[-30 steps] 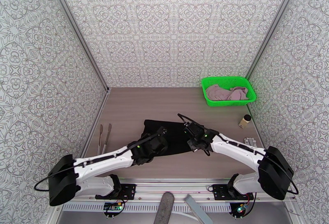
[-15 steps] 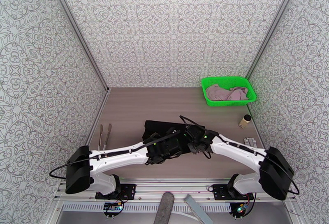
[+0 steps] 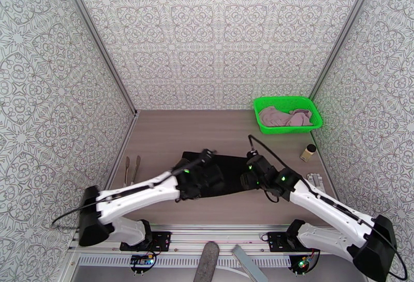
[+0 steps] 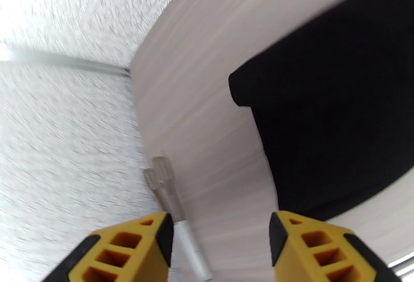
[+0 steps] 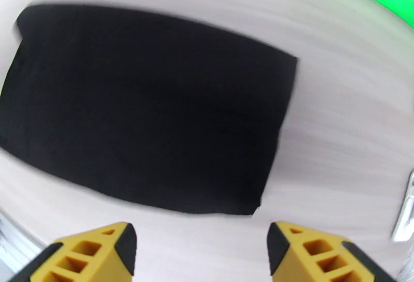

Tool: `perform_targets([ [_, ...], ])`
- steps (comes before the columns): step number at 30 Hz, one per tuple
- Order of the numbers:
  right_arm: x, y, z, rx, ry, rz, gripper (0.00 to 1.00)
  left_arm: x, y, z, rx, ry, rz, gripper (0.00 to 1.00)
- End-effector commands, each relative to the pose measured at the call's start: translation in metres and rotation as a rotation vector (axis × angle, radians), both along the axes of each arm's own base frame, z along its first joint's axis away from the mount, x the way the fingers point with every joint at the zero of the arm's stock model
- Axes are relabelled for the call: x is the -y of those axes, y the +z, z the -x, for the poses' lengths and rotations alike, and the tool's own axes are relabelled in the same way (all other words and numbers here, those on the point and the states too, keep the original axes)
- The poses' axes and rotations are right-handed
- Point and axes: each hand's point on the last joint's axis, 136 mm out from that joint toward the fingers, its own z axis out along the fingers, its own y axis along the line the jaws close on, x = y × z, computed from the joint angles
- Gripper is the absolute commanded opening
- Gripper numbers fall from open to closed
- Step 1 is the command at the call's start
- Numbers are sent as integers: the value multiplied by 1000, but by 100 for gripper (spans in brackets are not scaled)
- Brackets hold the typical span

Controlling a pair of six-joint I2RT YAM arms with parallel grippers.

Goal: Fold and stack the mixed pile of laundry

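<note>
Where the black garment [image 5: 145, 112] lies flat on the table [image 3: 165, 138], it spreads just ahead of the right gripper [image 5: 202, 254]. Its near edge stops short of the yellow fingertips and touches neither. That gripper's jaws stand apart with only bare tabletop between them, so nothing is grasped. The left gripper [image 4: 220, 252] is likewise released, its two yellow fingers [image 4: 124, 252] spread with no cloth in the gap. From there the black garment sits ahead and to the right, one corner pointing out over the wood. In the overhead view the cloth shows between the two wrists, partly covered by them.

The pink garment [image 3: 284, 116] lies crumpled inside the green basket [image 3: 290, 129], well beyond the right gripper's fingers and to their right, at the far right corner of the table.

A slim tool with a clear handle [image 4: 168, 192] lies just ahead of the left gripper's fingers, beside the wall. A small jar [image 3: 308, 152] stands between the basket and the right arm.
</note>
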Motion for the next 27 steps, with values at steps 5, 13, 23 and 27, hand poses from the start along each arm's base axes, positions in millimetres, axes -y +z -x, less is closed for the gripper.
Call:
perform_targets([
  [5,0,-29,-32,-133,-131,-89,67,-10,-20,-40,-66,82,583,32],
  [13,7,-62,-40,-217,-196,15,56,-11,-76,-50,-209,161,560,18],
  [23,25,-80,-49,-259,-239,157,54,1,-162,-20,-424,282,587,8],
  [27,32,-88,-46,-273,-252,185,58,12,-183,7,-474,295,567,6],
])
